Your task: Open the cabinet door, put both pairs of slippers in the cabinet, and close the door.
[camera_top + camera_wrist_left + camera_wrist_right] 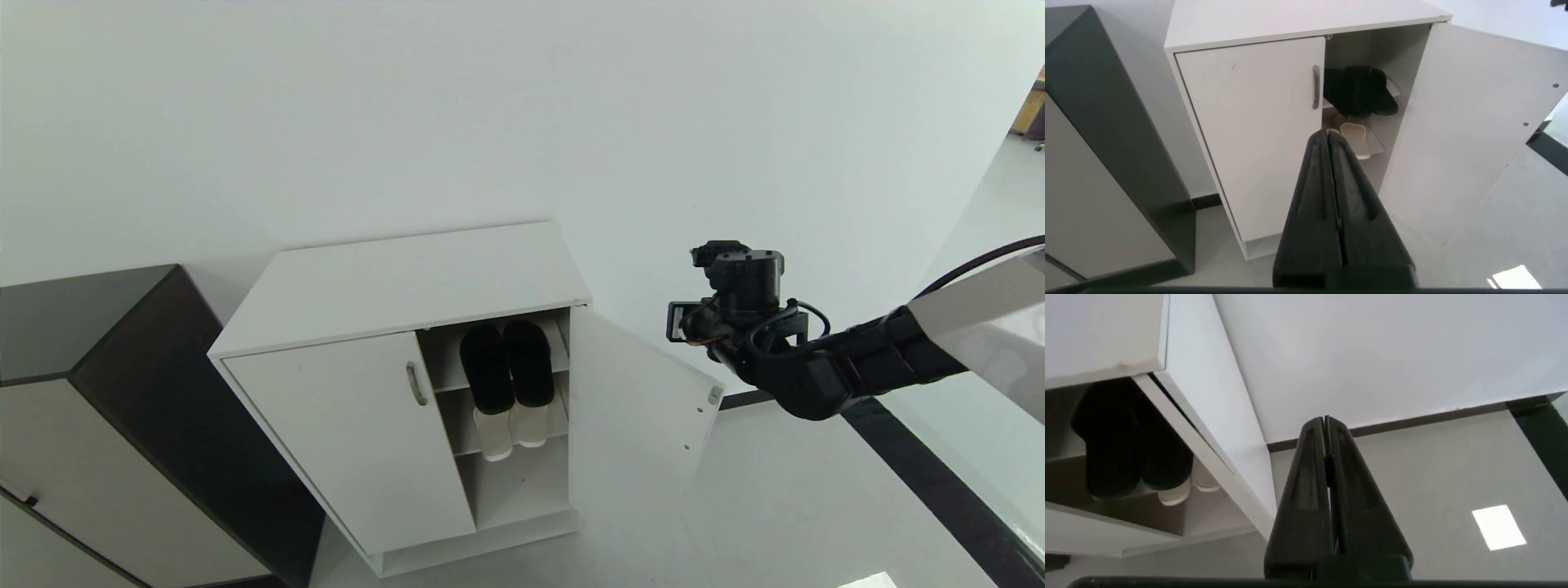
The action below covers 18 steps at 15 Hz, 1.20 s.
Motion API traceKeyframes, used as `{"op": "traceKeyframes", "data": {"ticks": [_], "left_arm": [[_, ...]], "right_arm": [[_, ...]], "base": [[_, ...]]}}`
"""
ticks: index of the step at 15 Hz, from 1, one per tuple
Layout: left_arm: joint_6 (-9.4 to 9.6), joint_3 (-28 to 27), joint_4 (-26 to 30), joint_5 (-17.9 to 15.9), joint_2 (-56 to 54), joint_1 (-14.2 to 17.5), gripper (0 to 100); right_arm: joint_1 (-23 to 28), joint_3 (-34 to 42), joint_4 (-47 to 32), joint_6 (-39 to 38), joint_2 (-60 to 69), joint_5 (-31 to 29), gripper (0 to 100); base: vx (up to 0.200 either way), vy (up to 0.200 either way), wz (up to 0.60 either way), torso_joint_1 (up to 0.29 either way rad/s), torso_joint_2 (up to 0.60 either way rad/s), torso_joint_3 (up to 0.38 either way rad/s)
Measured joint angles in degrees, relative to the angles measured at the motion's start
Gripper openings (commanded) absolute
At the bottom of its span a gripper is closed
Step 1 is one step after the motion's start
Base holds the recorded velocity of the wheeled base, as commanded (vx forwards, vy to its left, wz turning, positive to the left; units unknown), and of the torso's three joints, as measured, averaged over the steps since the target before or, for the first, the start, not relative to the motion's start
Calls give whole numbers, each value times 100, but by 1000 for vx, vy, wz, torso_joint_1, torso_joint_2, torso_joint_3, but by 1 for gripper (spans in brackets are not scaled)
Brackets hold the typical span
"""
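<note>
Head view shows the white cabinet (408, 278) standing against the wall, with a darker cabinet (122, 367) just beside it on the robot's left. The cabinet's left door (351, 433) is shut and has a metal handle (416, 384) near its inner edge. The cabinet's right door (637, 408) is swung wide open. Inside the open half, the black slippers (506, 367) lie side by side on the cabinet's upper shelf. The white slippers (514, 429) sit side by side on the shelf directly below them.

Left wrist view has the left tool (1327, 135) in front of the cabinet, level with the seam between the shut door and the open half. Its fingers are pressed together with nothing between them.

Right wrist view has the right tool (1326, 422) outside the cabinet, just beyond the open door's free edge and apart from it. It too is clenched on nothing, and the grey floor (1437, 474) lies beyond it.
</note>
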<state>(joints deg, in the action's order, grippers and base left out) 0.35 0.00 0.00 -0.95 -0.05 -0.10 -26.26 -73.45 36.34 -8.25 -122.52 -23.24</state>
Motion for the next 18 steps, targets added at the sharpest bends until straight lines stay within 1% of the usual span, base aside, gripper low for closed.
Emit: {"op": "traceKeyframes", "data": {"ticks": [7,11,15,18], "left_arm": [[0,0,0,-2,0,0,0],[0,0,0,-2,0,0,0],[0,0,0,-2,0,0,0],[0,0,0,-2,0,0,0]], "right_arm": [[52,-63,-43,0,-485,-13,0],[-34,101,-177,-1,-494,-16,0],[-297,485,-177,-1,-243,-20,0],[-739,956,-174,-6,66,-18,0]], "base": [[0,0,0,0,0,0],[0,0,0,0,0,0],[0,0,0,0,0,0],[0,0,0,0,0,0]]}}
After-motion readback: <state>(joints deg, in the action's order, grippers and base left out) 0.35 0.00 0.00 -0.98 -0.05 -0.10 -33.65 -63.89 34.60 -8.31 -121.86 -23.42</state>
